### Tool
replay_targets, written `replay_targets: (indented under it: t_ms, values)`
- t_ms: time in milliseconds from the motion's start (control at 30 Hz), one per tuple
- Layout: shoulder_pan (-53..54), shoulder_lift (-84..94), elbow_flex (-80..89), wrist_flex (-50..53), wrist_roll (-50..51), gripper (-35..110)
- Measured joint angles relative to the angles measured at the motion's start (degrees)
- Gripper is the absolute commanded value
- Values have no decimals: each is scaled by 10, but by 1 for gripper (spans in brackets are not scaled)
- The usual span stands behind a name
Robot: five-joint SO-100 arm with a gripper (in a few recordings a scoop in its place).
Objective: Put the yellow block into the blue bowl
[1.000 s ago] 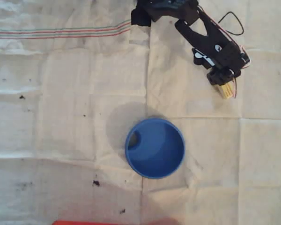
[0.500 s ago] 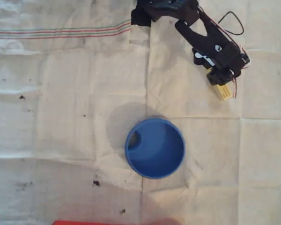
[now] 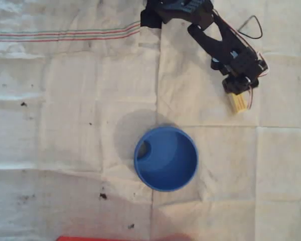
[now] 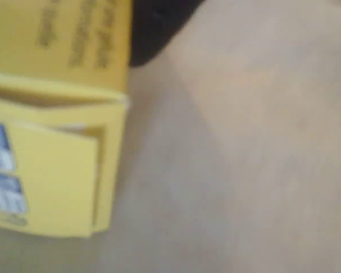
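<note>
1 black arm reaches from the top edge of the overhead view down to the right, and its pincer (image 3: 237, 95) sits over the upper end of the yellow block (image 3: 238, 103). Whether the pincer is closed on the block cannot be told from above. Up close in the wrist view, the block (image 4: 57, 131) is blurred, with dark print and blue marks on its faces, over pale cloth. The blue bowl (image 3: 166, 158) stands well apart from the block, below and to its left, on the cloth-covered table (image 3: 65, 125). A red strip (image 3: 105, 238) lies at the bottom edge.
</note>
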Motion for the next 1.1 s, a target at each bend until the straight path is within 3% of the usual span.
replay_targets:
  t_ms: [500, 800, 1100]
  values:
    - [183, 22, -137, 1, 33, 0]
    - [273, 22, -156, -85, 36, 0]
    - [328, 22, -156, -125, 122, 0]
